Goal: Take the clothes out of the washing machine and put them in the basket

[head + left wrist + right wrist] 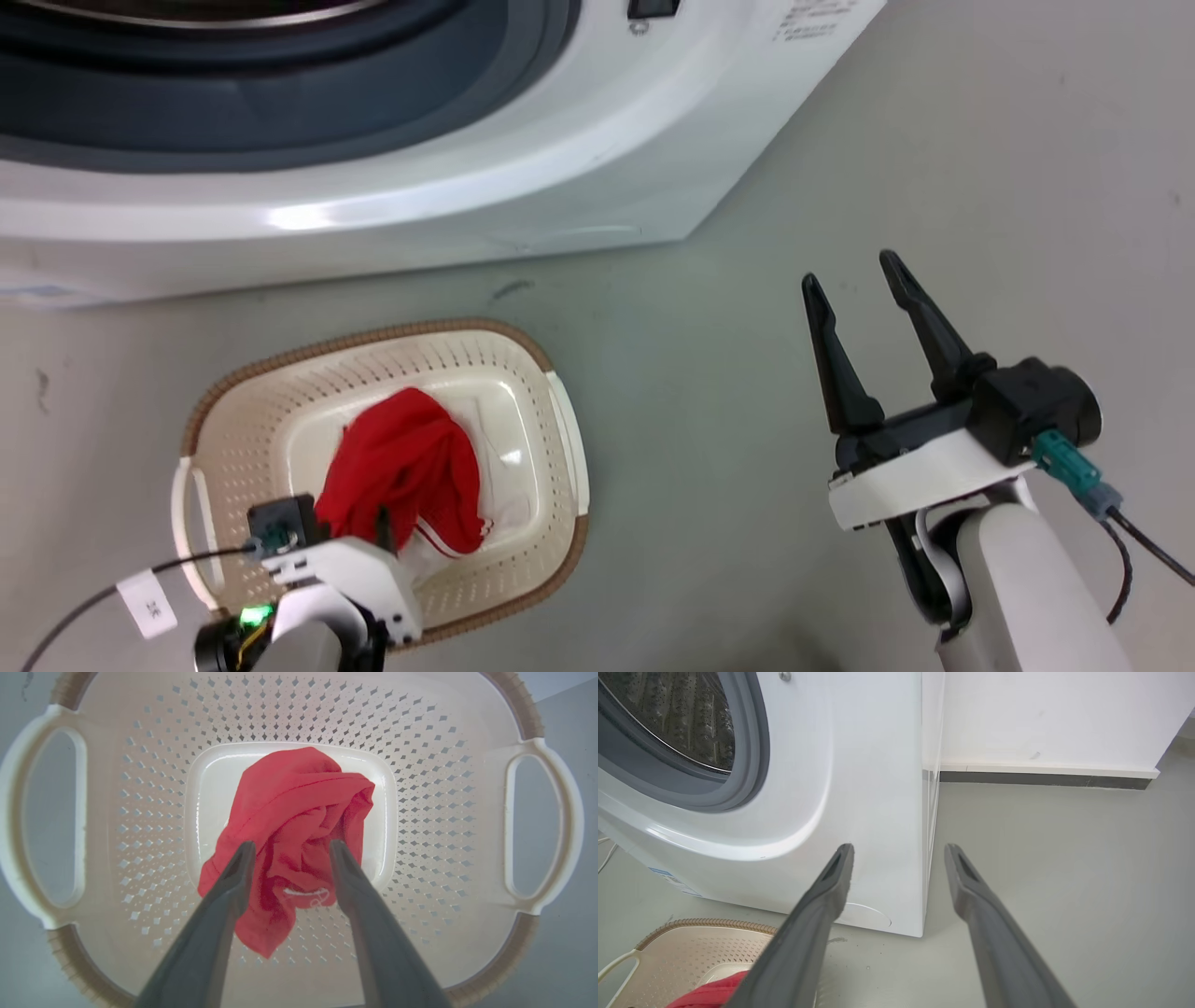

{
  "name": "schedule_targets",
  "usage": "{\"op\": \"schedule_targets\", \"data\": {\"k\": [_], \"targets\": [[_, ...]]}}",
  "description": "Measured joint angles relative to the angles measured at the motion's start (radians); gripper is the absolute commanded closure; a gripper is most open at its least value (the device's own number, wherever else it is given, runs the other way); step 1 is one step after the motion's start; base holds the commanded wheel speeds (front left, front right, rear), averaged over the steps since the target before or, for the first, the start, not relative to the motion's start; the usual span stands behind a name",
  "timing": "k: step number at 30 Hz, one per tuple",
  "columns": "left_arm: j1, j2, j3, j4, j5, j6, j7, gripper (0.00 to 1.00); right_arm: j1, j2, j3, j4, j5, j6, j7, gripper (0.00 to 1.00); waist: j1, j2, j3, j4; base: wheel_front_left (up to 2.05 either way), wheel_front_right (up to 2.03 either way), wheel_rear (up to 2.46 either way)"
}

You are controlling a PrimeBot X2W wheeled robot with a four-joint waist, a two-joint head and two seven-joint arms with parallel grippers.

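The red clothes (pixel 401 467) lie bunched in the cream basket (pixel 411 329) on the floor, with striped white trim (pixel 448 546) showing at the near side. My left gripper (pixel 381 534) hangs over the basket's near end. In the left wrist view its fingers stand open (pixel 292 843) well above the red clothes (pixel 289 798) in the basket (pixel 420 765). The white washing machine (pixel 373 205) stands behind, its grey-rimmed porthole open. To the right, over bare floor, my right gripper (pixel 849 269) is open and holds nothing. In its wrist view it (pixel 900 847) points at the washing machine's lower corner (pixel 859 765), with the steel drum (pixel 682 714) at upper left.
Grey floor (pixel 709 392) spreads between the basket and my right arm. A white wall (pixel 1041 714) with dark skirting (pixel 1041 780) stands right of the machine. A black cable with a white tag (pixel 147 599) trails from my left wrist.
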Motion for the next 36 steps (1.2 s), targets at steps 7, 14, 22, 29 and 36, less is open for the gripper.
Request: {"op": "schedule_targets", "data": {"k": [7,14,22,29,36], "targets": [[0.128,-0.021,0.011,-0.023,-0.006,-0.027,0.0,0.0,0.106,0.0,-0.039,0.029,-0.025,0.0,0.0,0.0,-0.0001,0.0,-0.199,0.014,0.0,0.0,0.0],[0.228,-0.03,0.016,-0.161,0.022,-0.026,0.0,0.0,0.189,0.0,-0.078,0.018,-0.045,0.0,0.017,0.0,-0.0003,0.0,-0.349,0.031,0.0,0.0,0.0],[0.307,-0.036,0.03,-0.406,0.06,-0.018,0.0,0.0,0.246,0.0,-0.107,-0.047,-0.056,0.0,0.056,0.0,-0.0004,0.0,-0.441,0.067,0.0,0.0,0.0],[0.338,-0.037,-0.013,-0.654,0.097,0.013,0.0,0.0,0.271,0.0,-0.121,-0.097,-0.062,0.0,0.08,0.0,-0.0004,0.0,-0.464,0.08,0.0,0.0,0.0],[0.312,-0.037,-0.037,-0.787,0.105,0.026,0.0,0.0,0.277,0.0,-0.128,-0.117,-0.063,0.0,0.089,0.0,-0.0003,0.0,-0.452,0.084,0.0,0.0,0.0]]}}
